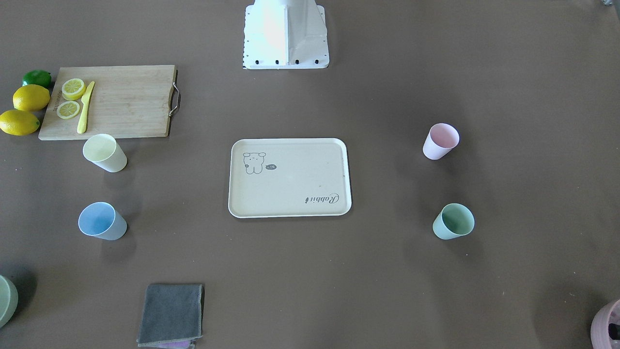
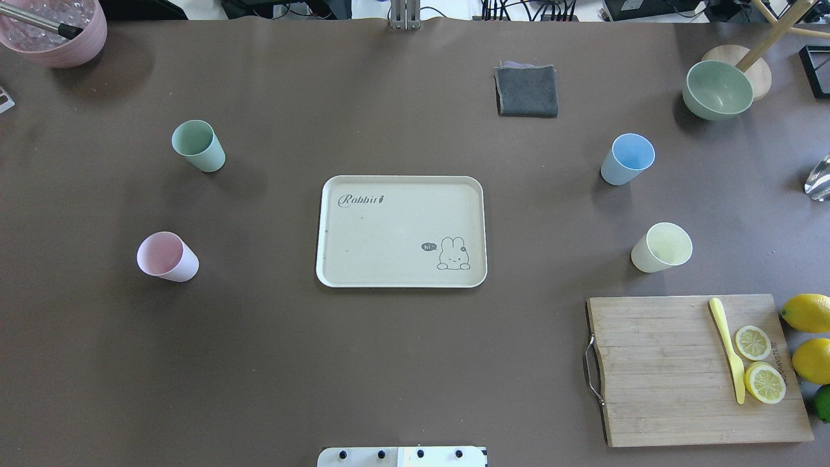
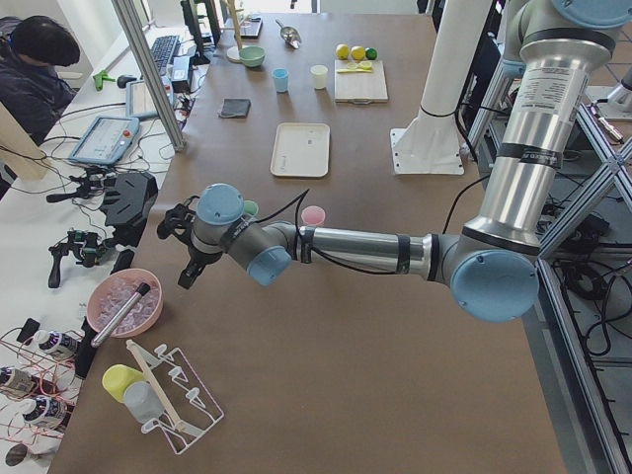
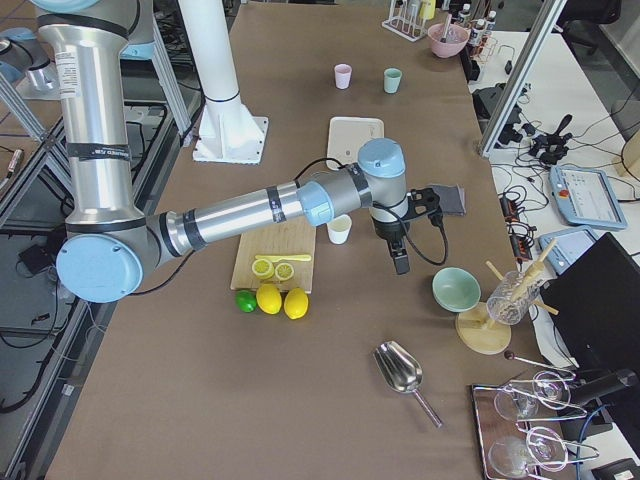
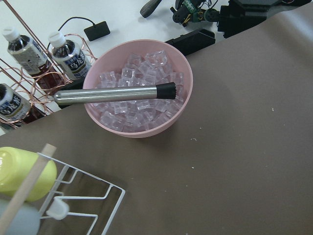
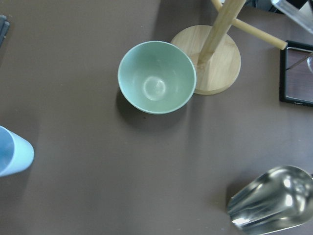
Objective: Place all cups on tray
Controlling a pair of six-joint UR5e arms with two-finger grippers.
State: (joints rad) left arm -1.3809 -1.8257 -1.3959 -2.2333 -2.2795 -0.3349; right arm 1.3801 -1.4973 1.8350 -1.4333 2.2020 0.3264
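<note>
Four cups (image 2: 198,146) stand off the tray (image 2: 402,283); an off-centre grasp may tip one. Opening of left gripper (image 3: 189,270), right gripper (image 4: 399,259): both open.

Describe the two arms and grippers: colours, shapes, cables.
Both the left arm and right arm are silver tubes with grey joints, light blue round caps and black bands. A black cable loops along each forearm. The left gripper and right gripper are black.

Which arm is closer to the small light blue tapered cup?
Right. The right gripper hangs near the light blue cup, which shows at its wrist camera's edge. The left gripper is at the table's opposite end, by the pink bowl of ice.
</note>
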